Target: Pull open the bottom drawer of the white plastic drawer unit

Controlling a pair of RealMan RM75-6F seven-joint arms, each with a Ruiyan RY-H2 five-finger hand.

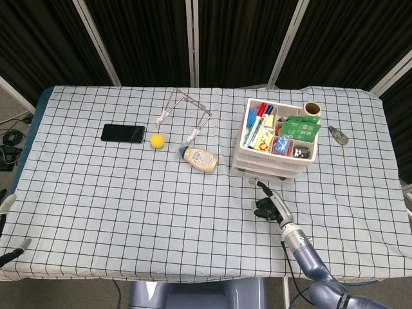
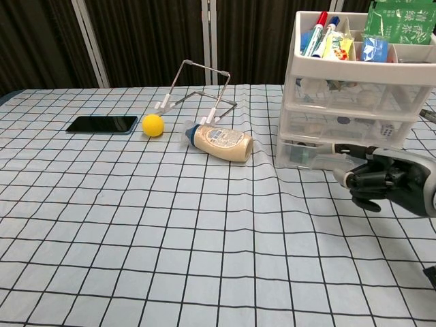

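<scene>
Hovering just in front of the white plastic drawer unit (image 1: 277, 143), the right hand (image 2: 385, 180) curls its fingers on nothing, level with the slightly open bottom drawer (image 2: 334, 154), apparently lining up to hook its front.

The right hand (image 1: 268, 206) sat low over the table, dark fingers (image 2: 361, 180) curled in with nothing visibly in them, one pale fingertip poking forward. Its grey forearm ran back toward the near right edge. The left hand (image 1: 8, 205) only just peeked in at the far left edge, so I couldn't read its pose.
</scene>
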